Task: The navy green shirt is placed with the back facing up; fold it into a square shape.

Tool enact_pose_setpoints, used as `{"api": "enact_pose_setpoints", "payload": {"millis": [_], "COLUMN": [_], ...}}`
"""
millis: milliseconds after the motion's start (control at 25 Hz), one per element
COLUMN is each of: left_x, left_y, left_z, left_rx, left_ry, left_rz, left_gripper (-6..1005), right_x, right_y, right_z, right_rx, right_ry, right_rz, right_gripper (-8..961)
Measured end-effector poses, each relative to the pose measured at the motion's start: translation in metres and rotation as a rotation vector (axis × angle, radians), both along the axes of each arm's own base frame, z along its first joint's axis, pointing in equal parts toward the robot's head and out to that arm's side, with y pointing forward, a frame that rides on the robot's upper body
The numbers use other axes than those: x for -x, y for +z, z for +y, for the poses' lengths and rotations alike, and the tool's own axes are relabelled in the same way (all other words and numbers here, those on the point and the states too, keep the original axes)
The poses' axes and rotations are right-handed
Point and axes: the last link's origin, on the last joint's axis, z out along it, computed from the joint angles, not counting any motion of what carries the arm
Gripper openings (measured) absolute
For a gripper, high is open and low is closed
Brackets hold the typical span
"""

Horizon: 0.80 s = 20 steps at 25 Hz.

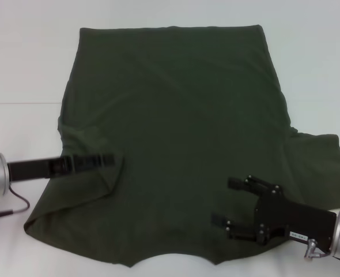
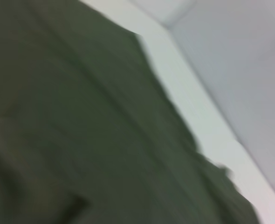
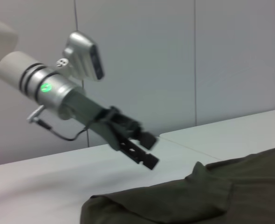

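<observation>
The right gripper (image 1: 234, 209) reaches in from the near right corner of the table (image 1: 20, 63), its two black fingers spread wide, one finger (image 1: 239, 183) farther from the near edge and the other (image 1: 222, 220) closer to it. It sits over the near right part of the navy green shirt (image 1: 176, 144), beside the right sleeve (image 1: 323, 167), which lies flat and unfolded toward the table's right edge. Its silver wrist leaves the head view at the bottom right corner.

The left gripper (image 1: 104, 160) comes in level from the table's left edge, a long black body behind a silver cuff with a thin cable trailing below. In the right wrist view the left gripper (image 3: 144, 148) hangs just above the cloth, tilted downward; whether its fingers are apart or closed I cannot tell. A fold of the left sleeve (image 1: 109, 179) lies doubled inward beside its tip.

One shirt covers most of the white table, hem at the far edge, neckline curve at the near edge. The left wrist view shows only green cloth (image 2: 81, 130), a strip of white table (image 2: 193, 102) beside it and the grey wall beyond. Two arms are in view
</observation>
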Motion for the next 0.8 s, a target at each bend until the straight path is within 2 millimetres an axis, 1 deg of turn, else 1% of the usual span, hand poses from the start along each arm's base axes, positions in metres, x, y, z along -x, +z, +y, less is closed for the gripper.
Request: {"api": "enact_pose_setpoints", "payload": {"millis": [40, 80, 120, 240, 320, 560, 800], "left_x": [-0.002, -0.004, -0.005, -0.001, 0.005, 0.02, 0.023], "left_y": [-0.001, -0.002, -0.003, -0.006, -0.009, -0.015, -0.014], "left_z": [-0.005, -0.014, -0.025, -0.04, -0.046, -0.06, -0.062], "left_rx": [0.019, 0.045, 0.062, 0.054, 0.021, -0.079, -0.083], "left_ry": [-0.049, -0.146, -0.254, -0.362, -0.422, -0.551, -0.572], "left_rz": [-0.005, -0.003, 0.0, 0.016, 0.058, 0.16, 0.179], "left_gripper": [841, 870, 870, 869, 868, 866, 865], "right_x": [-0.001, -0.003, -0.005, -0.012, -0.017, -0.027, -0.032], "right_y": [0.001, 0.003, 0.005, 0.012, 0.016, 0.019, 0.019], "right_z": [0.0, -0.001, -0.002, -0.005, -0.006, -0.013, -0.016], "right_rx": [-0.002, -0.007, -0.014, -0.036, -0.049, -0.064, -0.066], "right_ry": [-0.007, -0.018, -0.025, -0.043, -0.058, -0.099, -0.114], "right_rz": [0.004, 0.008, 0.011, 0.008, 0.006, 0.001, -0.009], "right_gripper": [928, 928, 928, 928, 927, 927, 928]}}
